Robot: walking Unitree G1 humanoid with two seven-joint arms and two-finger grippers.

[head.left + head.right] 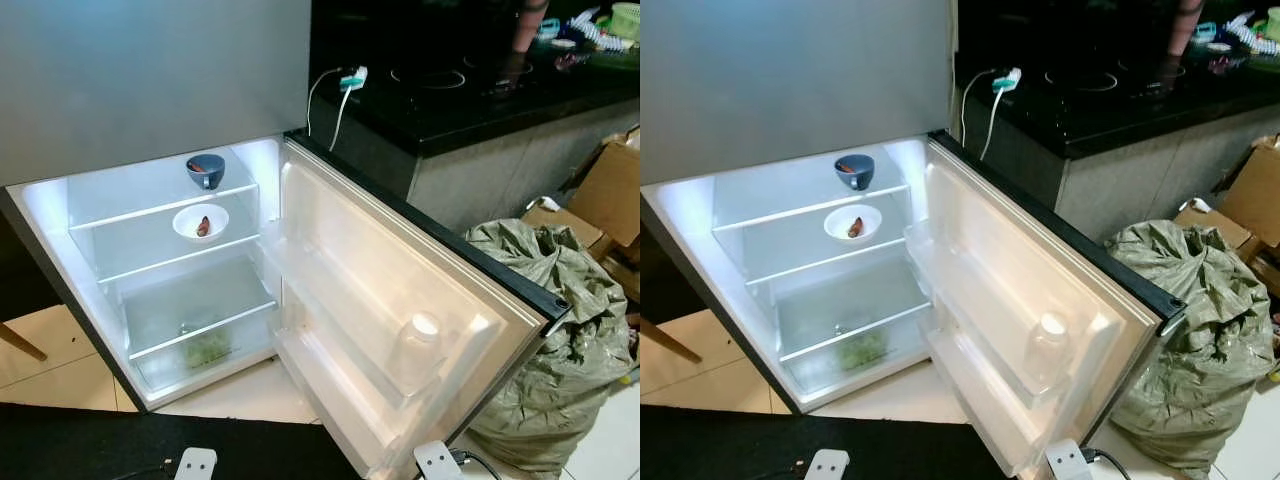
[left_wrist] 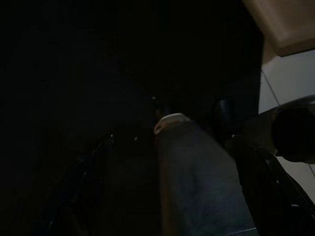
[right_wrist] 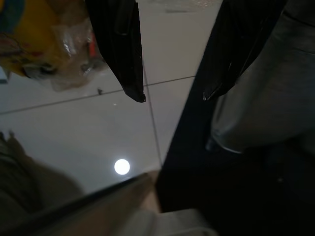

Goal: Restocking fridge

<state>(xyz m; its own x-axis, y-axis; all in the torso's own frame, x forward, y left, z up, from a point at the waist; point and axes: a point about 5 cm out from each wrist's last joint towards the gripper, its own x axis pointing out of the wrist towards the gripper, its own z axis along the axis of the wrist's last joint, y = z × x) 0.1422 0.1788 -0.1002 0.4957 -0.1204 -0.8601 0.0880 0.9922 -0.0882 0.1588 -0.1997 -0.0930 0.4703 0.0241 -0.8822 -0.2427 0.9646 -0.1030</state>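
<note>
The fridge (image 1: 150, 80) stands in front of me with its lower door (image 1: 400, 300) swung wide open to the right. A blue cup (image 1: 205, 170) sits on the lit top shelf. On the shelf below it is a white bowl (image 1: 200, 222) holding something brown. Green leaves (image 1: 205, 348) lie in the bottom drawer. A white bottle (image 1: 415, 350) stands in the door rack. Both arms hang low. My right gripper (image 3: 174, 96) is open over the tiled floor. In the dark left wrist view my left gripper (image 2: 167, 123) has its fingers spread wide, with a grey shape beyond them.
A stuffed grey-green sack (image 1: 550, 330) sits right behind the open door, with cardboard boxes (image 1: 610, 190) beyond it. A black counter (image 1: 480, 90) with a plugged-in charger (image 1: 352, 78) runs to the right of the fridge. A black mat (image 1: 90, 445) lies at my feet.
</note>
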